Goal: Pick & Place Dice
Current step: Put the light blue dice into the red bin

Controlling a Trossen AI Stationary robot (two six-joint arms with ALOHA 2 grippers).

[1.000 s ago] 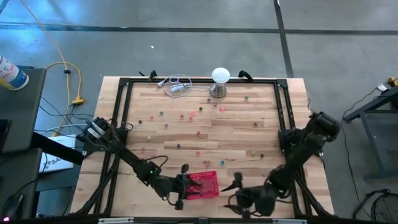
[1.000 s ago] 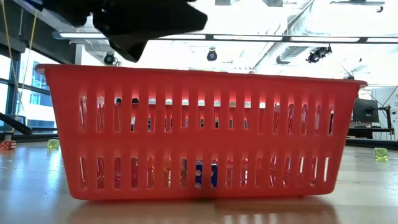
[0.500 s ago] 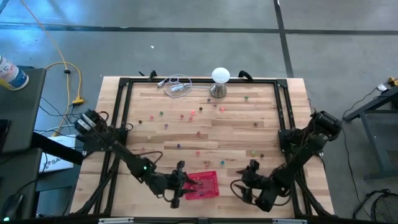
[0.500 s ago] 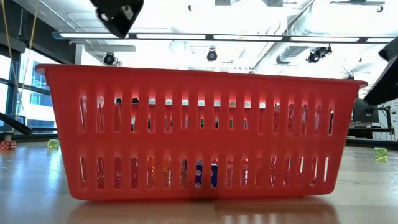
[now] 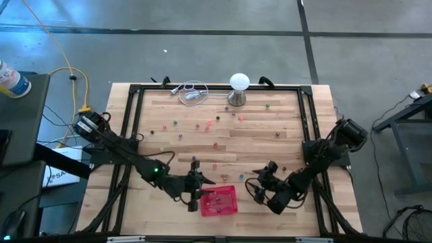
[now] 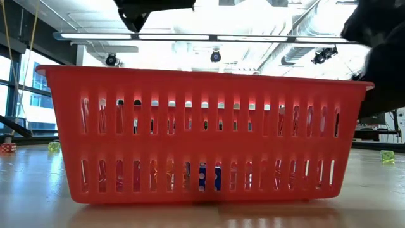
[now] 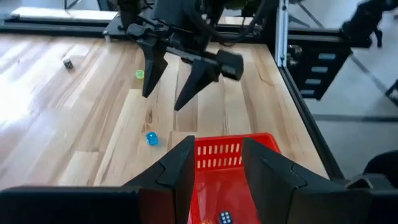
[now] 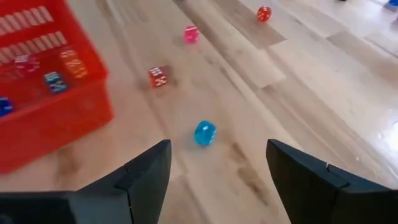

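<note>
Low view, nearest item: red slotted basket [image 6: 209, 136] standing upright on the pale wood-plank table [image 6: 38, 190], filling most of the width; coloured dice show through its lower slots. Behind it, a bright room with ceiling light strips, ducts and windows at one side.

Table, near edge, from above: basket [image 5: 219, 201] with its long axis along the near edge. Left gripper [image 5: 198, 183] just beyond the basket's left far corner; its fingers [image 7: 177, 174] stand partly apart, holding nothing, with the basket rim between them in the left wrist view. Right gripper [image 5: 260, 183] to the right of the basket, apart from it, fingers spread wide and empty.

Dice: several lie inside the basket, among them a blue one and an orange one [image 8: 69, 63]. Loose dice on the planks by the basket: a light blue one [image 8: 204, 132] ahead of the right gripper, a red one [image 8: 158, 76] near the basket wall, a pink one [image 8: 191, 33] farther out. Being cubes, they have no long axis; facing cannot be told.

Middle and far table: many more scattered dice [image 5: 208, 124], well apart from each other. Far edge: white ball-topped metal stand [image 5: 239, 88], a coiled cable [image 5: 192, 92] beside it.

Beyond: grey floor, yellow cable [image 5: 62, 61]
</note>
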